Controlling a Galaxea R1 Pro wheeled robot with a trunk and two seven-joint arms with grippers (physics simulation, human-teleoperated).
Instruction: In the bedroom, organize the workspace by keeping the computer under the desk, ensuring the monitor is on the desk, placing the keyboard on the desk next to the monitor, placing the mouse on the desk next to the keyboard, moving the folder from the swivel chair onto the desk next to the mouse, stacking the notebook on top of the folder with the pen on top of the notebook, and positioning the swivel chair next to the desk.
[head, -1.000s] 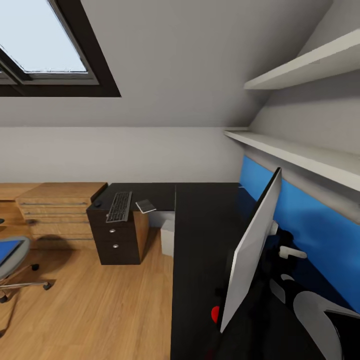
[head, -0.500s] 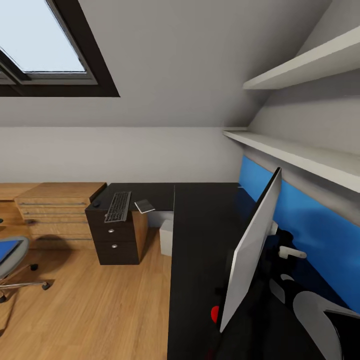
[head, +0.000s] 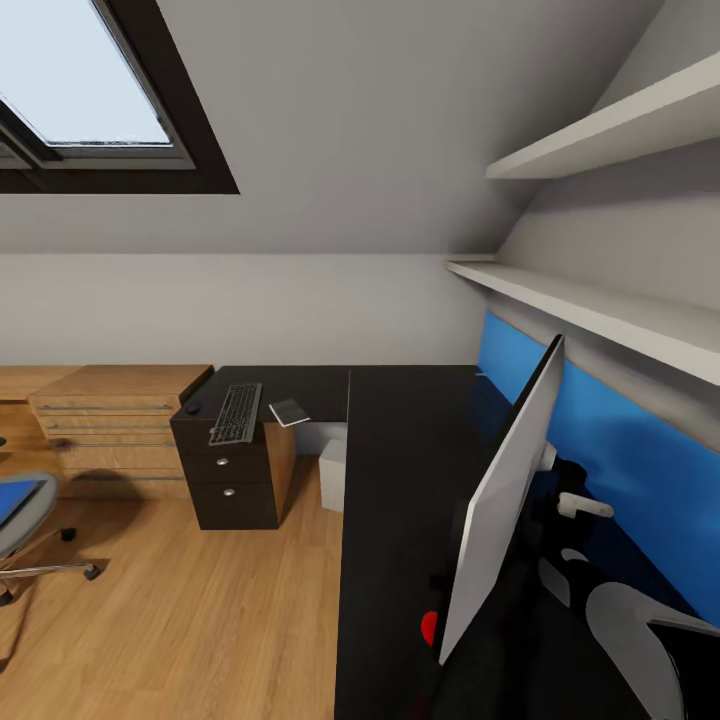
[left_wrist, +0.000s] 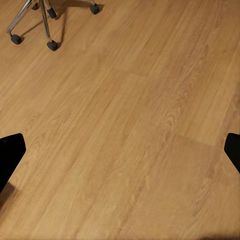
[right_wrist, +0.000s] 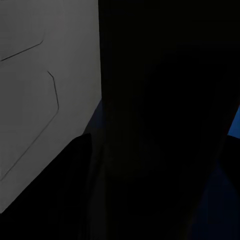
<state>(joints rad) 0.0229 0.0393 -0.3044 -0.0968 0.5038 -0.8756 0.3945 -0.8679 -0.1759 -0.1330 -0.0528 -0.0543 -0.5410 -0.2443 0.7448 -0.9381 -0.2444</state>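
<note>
Right now I see the L-shaped worktop (head: 410, 470) running from near the camera toward the far wall, its black top bare along the near arm. The monitor (head: 505, 490) is held over it by my right end effector, close to me, seen nearly edge-on, tilted, with the blue back panel (head: 620, 460) just behind it. On the far arm, above the black drawers (head: 228, 480), the keyboard (head: 237, 413) lies lengthwise; the mouse (head: 193, 408) sits just beside it at the outer edge, and the notebook (head: 290, 411) lies on the other side, its corner right at the worktop's front edge. The computer (head: 333, 473) stands on the floor in the corner under the worktop, beside the drawers. A light-wood chest (head: 115, 425) butts against the drawer unit. The swivel chair (head: 25, 520) is well apart at the edge of my head view, with the blue folder (head: 15, 500) on its seat. Between chair and worktop the wooden floor (head: 200, 610) is open.

My left end effector (left_wrist: 120, 150) hangs over bare floorboards, released, its fingertips (left_wrist: 10, 152) spread wide, the chair's castors near. The right wrist view is dark: a pale grey panel (right_wrist: 45, 95) against black, so I cannot tell the right end effector's state.
</note>
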